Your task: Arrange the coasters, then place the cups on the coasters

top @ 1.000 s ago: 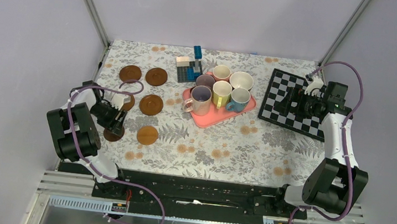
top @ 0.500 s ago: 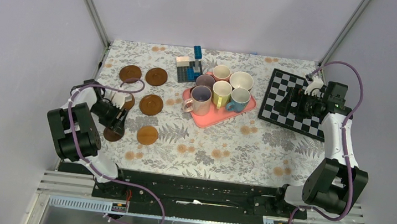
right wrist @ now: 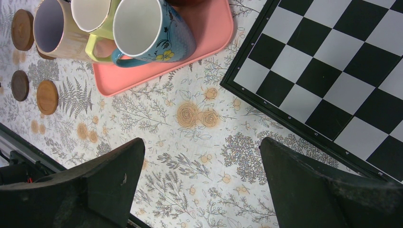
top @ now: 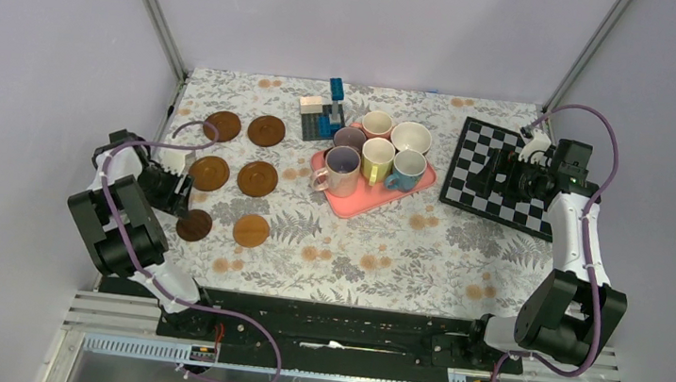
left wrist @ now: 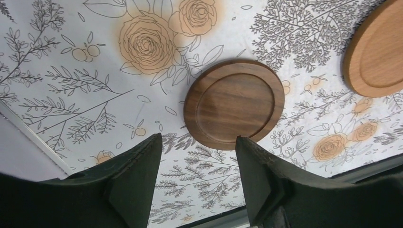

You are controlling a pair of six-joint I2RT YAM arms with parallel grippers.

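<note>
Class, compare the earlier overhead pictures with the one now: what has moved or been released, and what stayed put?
The left pincer has pulled back to the left, off the dark brown coaster, with its jaws open and empty. That coaster now lies free. The other five coasters, the mugs on the pink tray and the right pincer, open over the chessboard, stayed as they were.

Robot lab cell: aluminium frame (top: 154, 10), plain grey walls (top: 48, 28).
</note>
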